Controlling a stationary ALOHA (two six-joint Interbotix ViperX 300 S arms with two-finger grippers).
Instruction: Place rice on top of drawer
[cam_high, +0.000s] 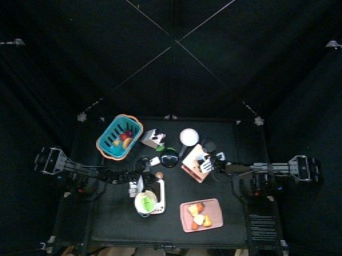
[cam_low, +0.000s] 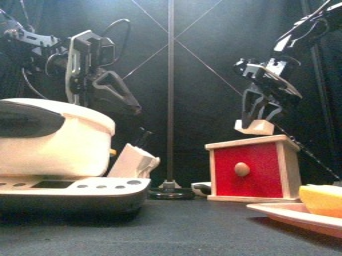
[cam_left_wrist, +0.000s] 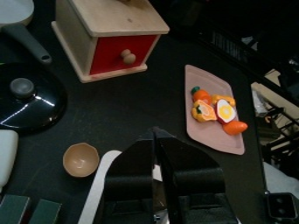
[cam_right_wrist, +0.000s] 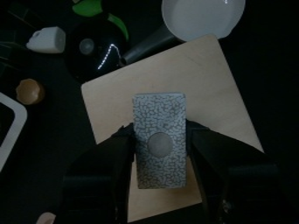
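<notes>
Drawer beneath right tool.

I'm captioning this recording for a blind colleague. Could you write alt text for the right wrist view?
The right gripper holds a speckled grey rice packet between its jaws, directly over the drawer with its pale wooden top. Past the drawer lie a white pan, a black lid and a small tan cup on the dark table.

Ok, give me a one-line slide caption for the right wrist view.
Right pincer holding the speckled grey rice packet over the pale wooden top of the drawer, with a white pan beyond.
</notes>
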